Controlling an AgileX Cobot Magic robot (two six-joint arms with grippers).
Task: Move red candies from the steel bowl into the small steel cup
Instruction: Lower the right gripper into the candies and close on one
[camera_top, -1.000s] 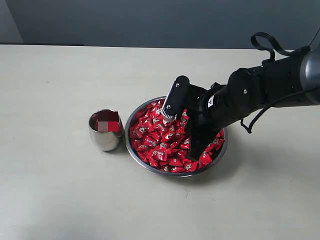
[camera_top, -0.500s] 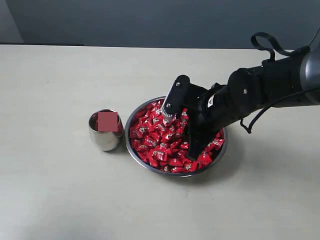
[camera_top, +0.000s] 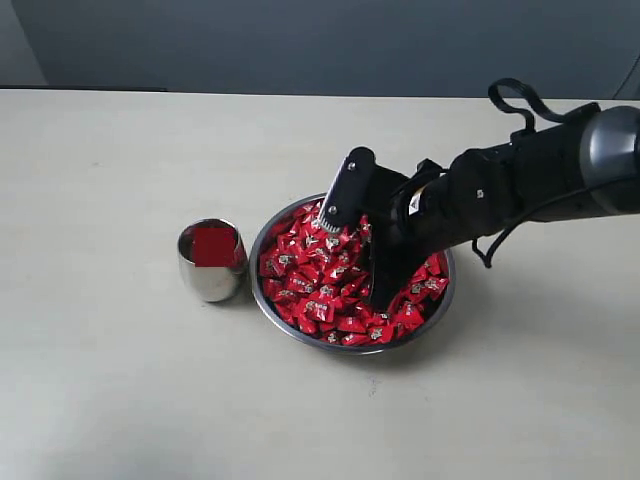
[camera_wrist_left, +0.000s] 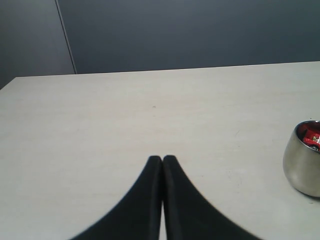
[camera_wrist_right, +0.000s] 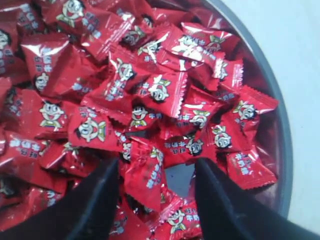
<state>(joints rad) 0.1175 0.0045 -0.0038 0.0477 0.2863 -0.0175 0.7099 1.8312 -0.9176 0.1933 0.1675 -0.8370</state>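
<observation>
Red candies (camera_top: 310, 275) lay heaped in the steel bowl (camera_top: 300, 335), which sat on the pale table (camera_top: 120, 380) just beside the small steel cup (camera_top: 210, 268); the cup stood upright with something red showing inside it. The right gripper (camera_top: 355, 255) reached down into the bowl with its jaws about half open, their tips among the wrappers and one candy lying between them, not pinched. The left gripper (camera_wrist_left: 162, 159) hung over bare table with its two fingers pressed together on nothing, the cup off to one side of it.
</observation>
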